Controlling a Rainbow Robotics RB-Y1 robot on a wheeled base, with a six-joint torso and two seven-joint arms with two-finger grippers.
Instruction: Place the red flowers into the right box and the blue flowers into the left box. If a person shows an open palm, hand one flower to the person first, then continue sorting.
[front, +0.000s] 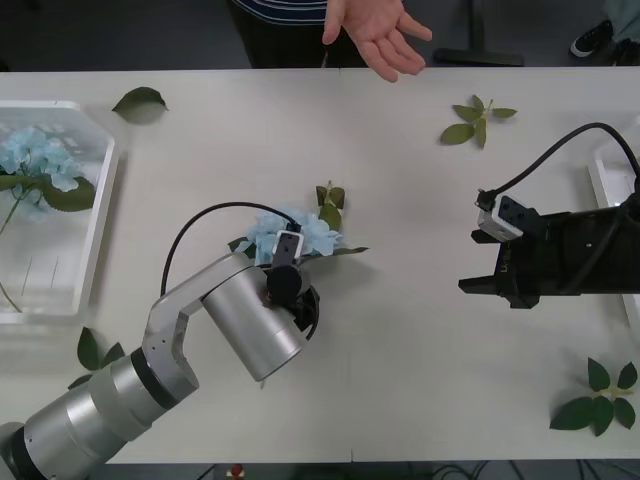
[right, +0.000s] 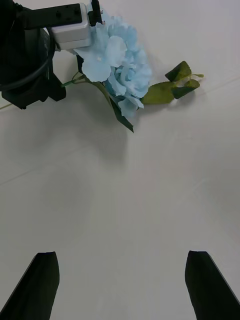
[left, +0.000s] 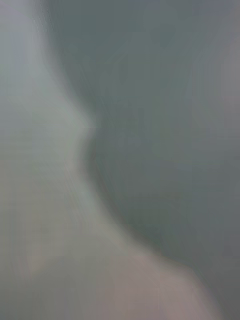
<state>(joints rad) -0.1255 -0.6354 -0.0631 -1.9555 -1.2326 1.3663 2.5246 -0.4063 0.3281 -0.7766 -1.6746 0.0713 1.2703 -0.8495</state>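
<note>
A pale blue flower (front: 305, 232) lies mid-table with its green leaves spread around it. My left gripper (front: 290, 268) is right down on it, its wrist covering the stem end; the right wrist view shows that same blue flower (right: 120, 65) against the left gripper (right: 35, 65). Another blue flower (front: 35, 160) lies in the left box (front: 100, 215). My right gripper (right: 120, 285) hovers open over bare table near the right box (front: 607, 185). A person's open palm (front: 385, 38) reaches over the far edge. The red flowers are out of view.
Loose leaf sprigs lie at the far left (front: 140, 100), far right (front: 478, 120), near right (front: 602, 395) and near left (front: 95, 350). Bare tabletop stretches between the two arms.
</note>
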